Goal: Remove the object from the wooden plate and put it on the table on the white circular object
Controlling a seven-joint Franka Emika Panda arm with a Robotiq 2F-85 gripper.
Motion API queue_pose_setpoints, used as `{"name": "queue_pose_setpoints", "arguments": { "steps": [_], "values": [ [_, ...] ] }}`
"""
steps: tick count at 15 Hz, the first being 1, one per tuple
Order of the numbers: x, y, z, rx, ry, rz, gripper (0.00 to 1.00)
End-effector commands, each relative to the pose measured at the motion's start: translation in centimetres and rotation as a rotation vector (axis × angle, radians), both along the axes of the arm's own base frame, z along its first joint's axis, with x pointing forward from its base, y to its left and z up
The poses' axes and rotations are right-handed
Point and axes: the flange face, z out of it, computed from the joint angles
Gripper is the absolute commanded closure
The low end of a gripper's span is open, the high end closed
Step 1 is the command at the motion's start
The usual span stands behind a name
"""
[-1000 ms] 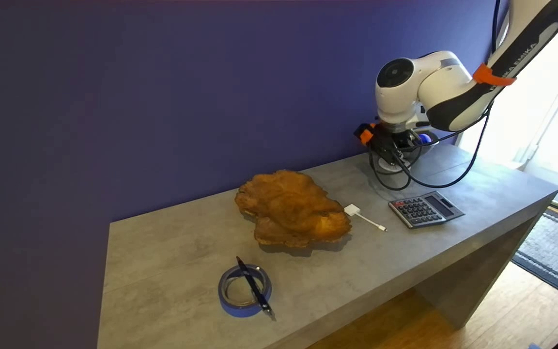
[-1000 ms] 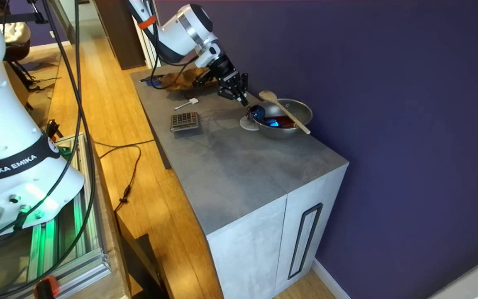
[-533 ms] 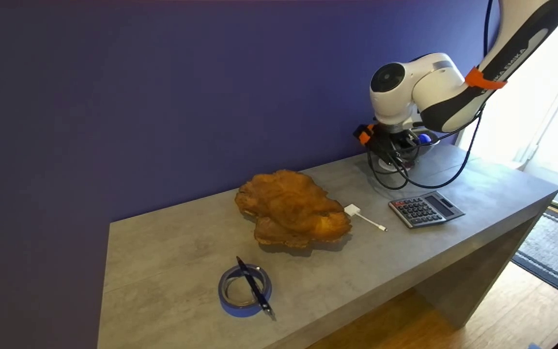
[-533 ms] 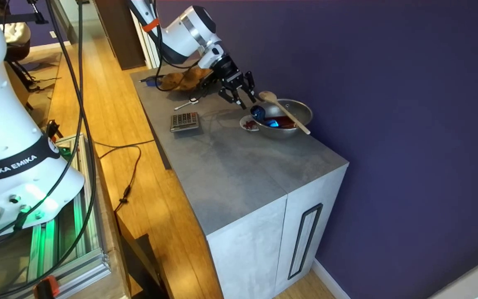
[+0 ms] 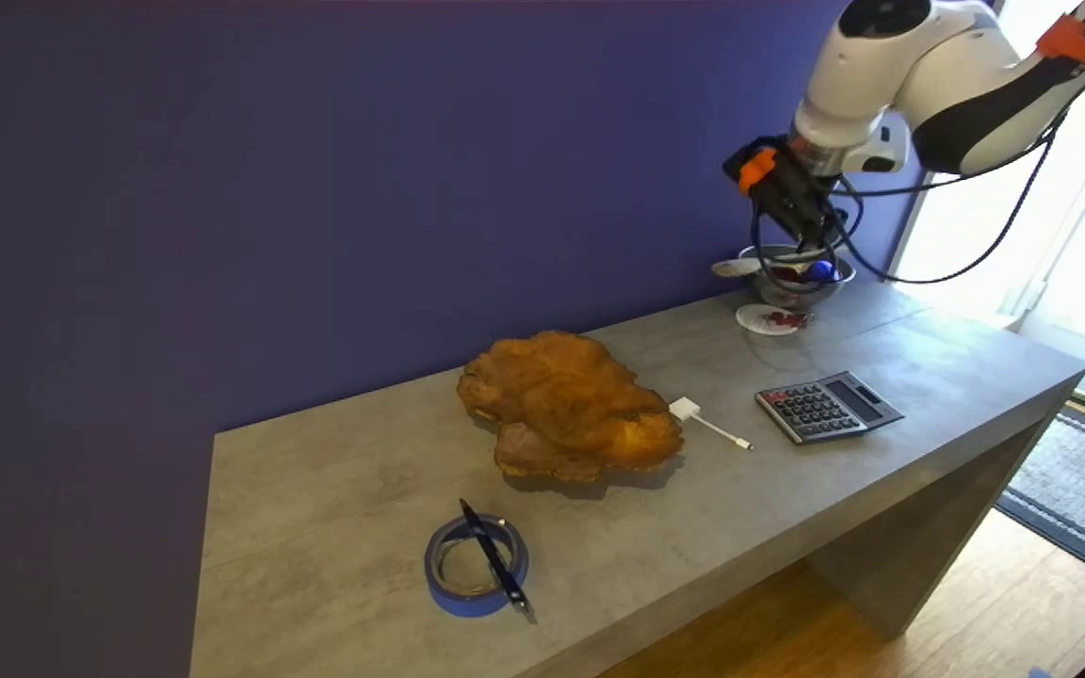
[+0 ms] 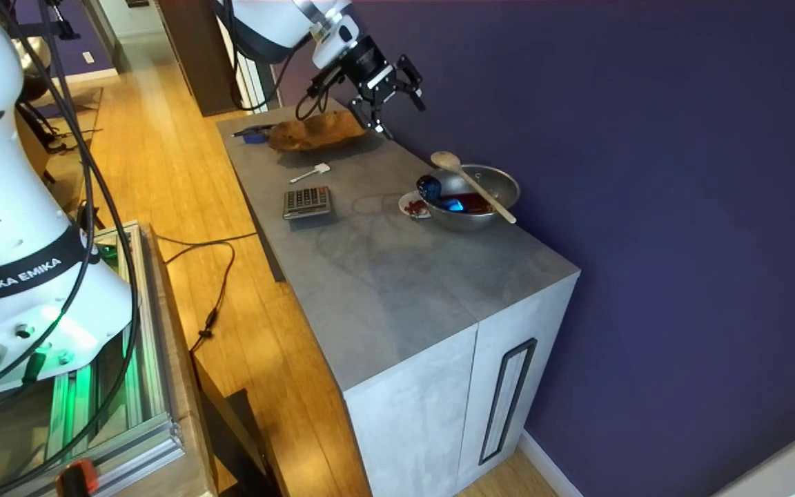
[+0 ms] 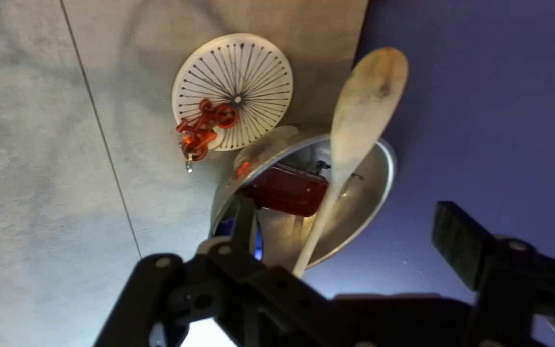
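The object, a small red bicycle-shaped piece (image 7: 203,127) with a whitish round bit and a metal end, lies on the white circular object (image 7: 263,96), partly over its rim. That disc, patterned with dark radiating lines, rests flat on the grey table (image 6: 384,262), against the metal bowl. My gripper (image 6: 403,119) hangs in the air above and apart from it, jaws wide, nothing between them. In the wrist view one finger (image 7: 244,221) covers part of the bowl. The wooden plate (image 5: 561,405), orange-brown and lumpy-edged, shows a bare top farther along the table.
A metal bowl (image 6: 463,219) holds red and blue things, with a wooden spoon (image 7: 369,101) across its rim. A calculator (image 5: 830,407), a white adapter cable (image 5: 712,426) and a blue tape roll (image 5: 469,603) with a pen (image 5: 495,556) are on the table. The purple wall (image 6: 577,138) stands close behind.
My gripper has opened and let go of the red object, which now lies on the white disc. The arm has since risen away from the table, leaving the disc and bowl in plain view.
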Motion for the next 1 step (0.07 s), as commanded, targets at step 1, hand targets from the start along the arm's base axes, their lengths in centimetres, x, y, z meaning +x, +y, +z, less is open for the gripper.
{"name": "queue_pose_setpoints", "arguments": {
  "steps": [1],
  "values": [
    [-0.45, -0.21, 1.53, 0.035, -0.024, 0.003, 0.00]
  ]
}}
